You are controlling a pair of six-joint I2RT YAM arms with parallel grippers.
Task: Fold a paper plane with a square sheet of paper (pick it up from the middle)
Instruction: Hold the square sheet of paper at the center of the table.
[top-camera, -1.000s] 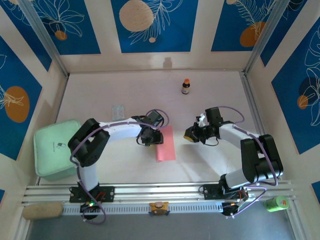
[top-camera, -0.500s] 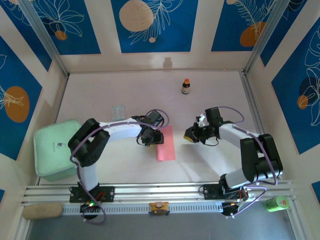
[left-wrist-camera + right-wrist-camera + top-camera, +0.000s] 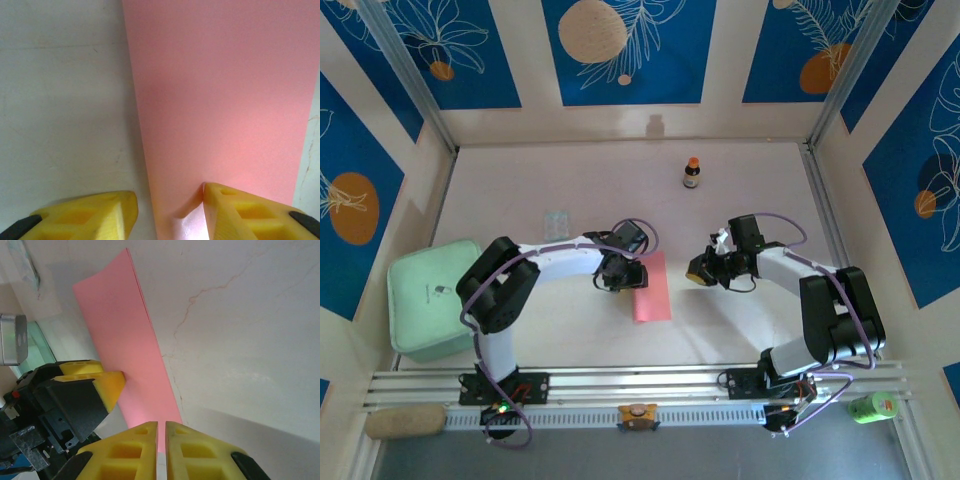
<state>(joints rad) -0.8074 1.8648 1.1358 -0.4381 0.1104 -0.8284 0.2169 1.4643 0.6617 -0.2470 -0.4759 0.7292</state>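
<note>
Left wrist view: the left gripper [image 3: 170, 212] has its yellow fingers [image 3: 90, 215] partway apart, not clamped on anything. They straddle the left long edge of the sheet of paper [image 3: 220, 100]. The right-hand finger sits on the pink, and the left-hand one is over bare white table [image 3: 60, 100]. From the fingertips the sheet runs straight ahead as a flat salmon strip, so it's already folded down to a narrow rectangle. Right at the right finger's tip the paper looks a bit shiny and dented, but I can't tell how hard it's being pressed.

In the right wrist view, the right gripper [image 3: 161, 437] has its two yellow pads nearly closed, with a thin gap left, and I can't see anything between them. The same pink strip runs from just ahead of its fingertips off to the upper left, with the left gripper's finger on the strip's left edge. To the right of the strip it's plain table with some hairline cracks.

From the top camera the sheet lies between the two grippers, touching the left one and a little apart from the right one. Farther out:
- A small dark bottle [image 3: 692, 173] with an orange cap stands well beyond both grippers, near the back wall.
- A little translucent packet [image 3: 556, 222] lies beyond the left gripper, off to its left.
- A mint green box [image 3: 428, 298] sits far out on the left arm's side.
</note>
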